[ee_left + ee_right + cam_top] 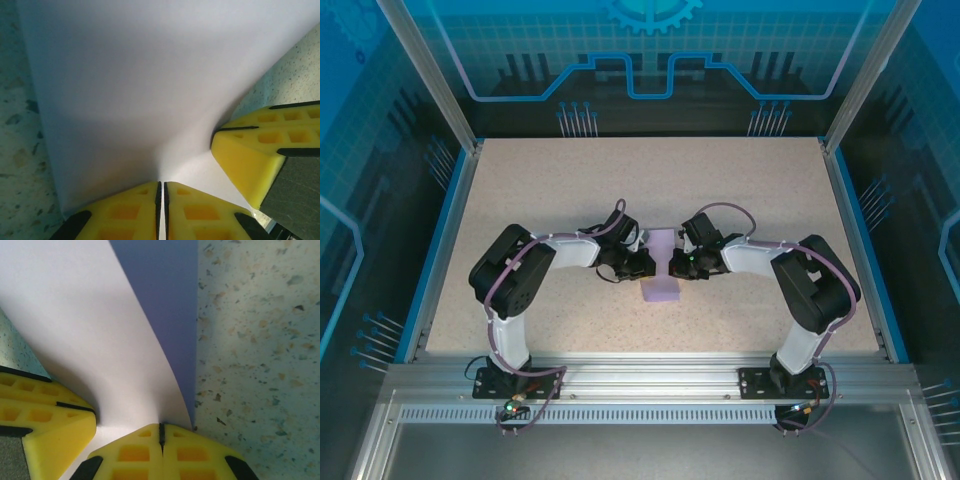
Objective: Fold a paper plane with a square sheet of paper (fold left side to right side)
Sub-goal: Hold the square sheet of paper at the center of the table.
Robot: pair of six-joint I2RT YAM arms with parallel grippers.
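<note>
One speckled table [520,200] fills the middle of the top view. Two arms, the left arm [515,275] and the right arm [810,285], meet at its centre over one lavender sheet of paper [661,288]. The left gripper [161,189] is part open and the right gripper [161,431] is closed, pinching this sheet.

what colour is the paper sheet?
Plain pale lavender; the sheet of paper shows best in the top external view.

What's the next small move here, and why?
Probably lower both pincers so the held edge lands on the right edge of the flat layer. The left pincer is part open and the right pincer is shut on the square sheet of paper, which arcs over, not yet creased.
</note>
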